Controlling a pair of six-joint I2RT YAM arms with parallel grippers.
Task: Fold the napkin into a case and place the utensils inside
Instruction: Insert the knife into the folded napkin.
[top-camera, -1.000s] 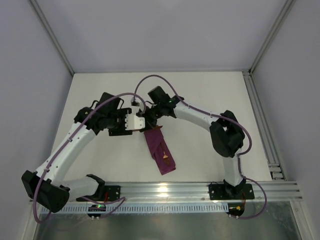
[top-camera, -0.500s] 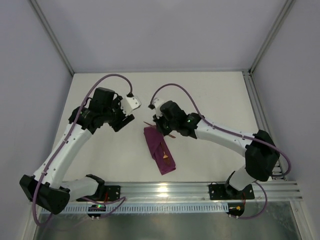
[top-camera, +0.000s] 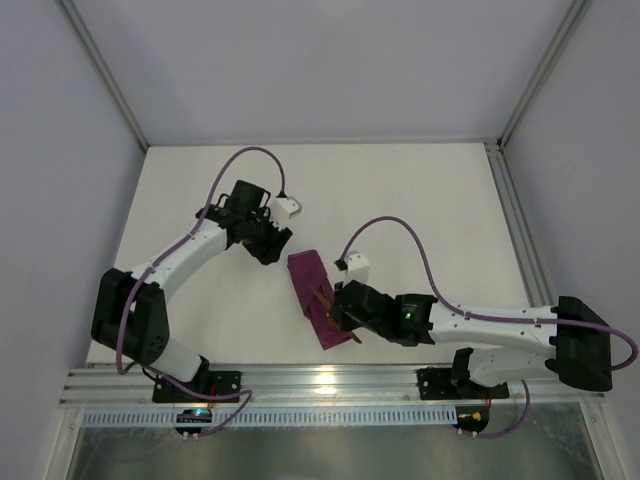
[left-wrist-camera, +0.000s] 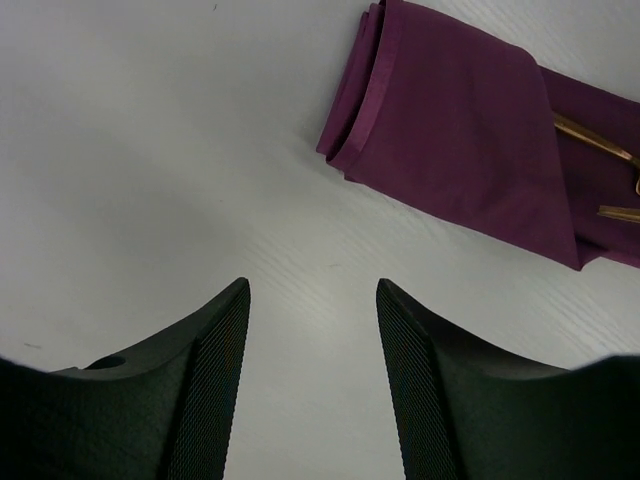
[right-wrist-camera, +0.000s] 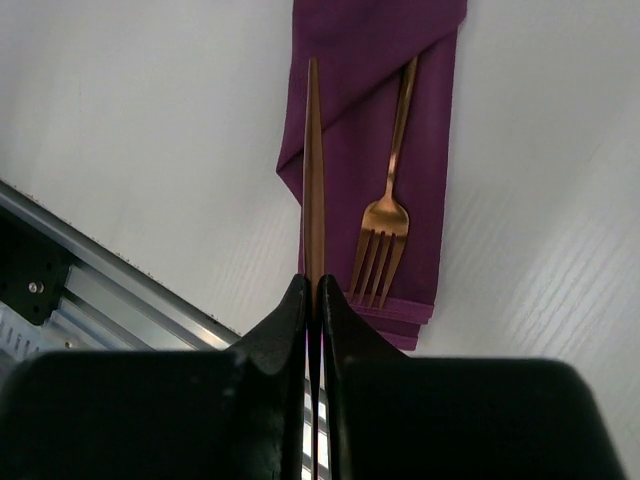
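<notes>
Both arms had shifted within the last second. The right arm had swung from the far end of the case (top-camera: 308, 275) round to its near end and lay low along the near rail. The left arm had folded back on itself, and the left pincer (top-camera: 268, 243) hung just beside the case's far end. The case lay slantwise on the counter (top-camera: 430, 200), between the two pincers.

The right pincer (right-wrist-camera: 311, 285) was clenched on the knife (right-wrist-camera: 311, 150), which ran straight out along the near side of the cloth. The fork (right-wrist-camera: 385, 215) lay beside it, tines toward the camera and handle tucked under the diagonal flap. The left pincer stood released, nothing between its fingers, over bare counter.

The knife looked thin, stiff and smooth, so it would likely slip or twist in a flat pinch. A hold well back from the tip seemed right. The cloth was soft and light, and a catching tip could drag it or open the fold. Pressing down the folded far end would probably steady it.

Only the right wrist view showed the grip and the fork clearly; from above the utensils were a mere copper glint. Only the left wrist view showed the layered, rolled edge of the fold. The knife's tip was above the flap, not under it, as the right wrist view showed.
</notes>
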